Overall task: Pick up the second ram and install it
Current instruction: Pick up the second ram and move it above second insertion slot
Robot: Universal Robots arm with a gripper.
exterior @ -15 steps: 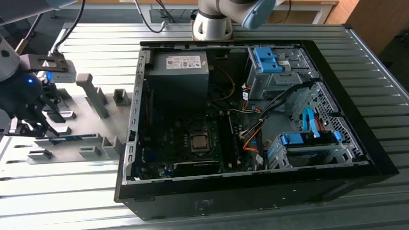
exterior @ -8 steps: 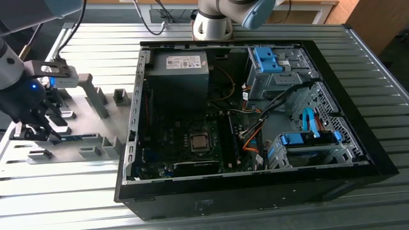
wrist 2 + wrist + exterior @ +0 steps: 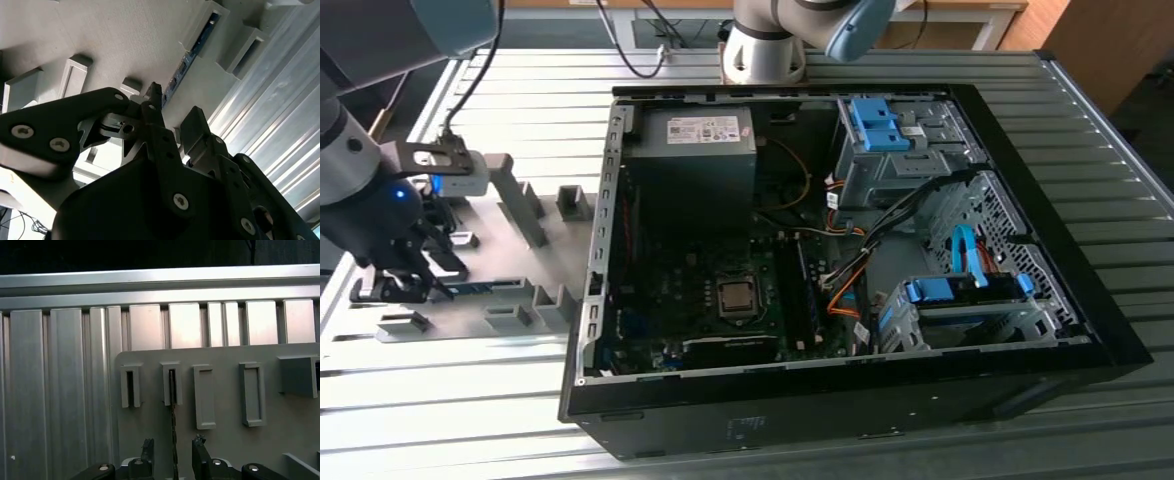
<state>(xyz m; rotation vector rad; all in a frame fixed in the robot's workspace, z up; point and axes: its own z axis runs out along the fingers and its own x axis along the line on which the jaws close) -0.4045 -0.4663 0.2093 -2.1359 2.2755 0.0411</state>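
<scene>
The open computer case (image 3: 854, 385) takes the middle and right of the exterior view. I'm working at that view's lower left, over the grey holder plate (image 3: 500, 340). At the bottom centre of the first wrist view my gripper (image 3: 173, 442) stands open, one finger on each side of the second ram (image 3: 174, 410), not yet clamped. The stick sits on edge, its far end in a holder block (image 3: 171, 385). I judge this the pick step, which calls for a square, centred squeeze on its thin faces
</scene>
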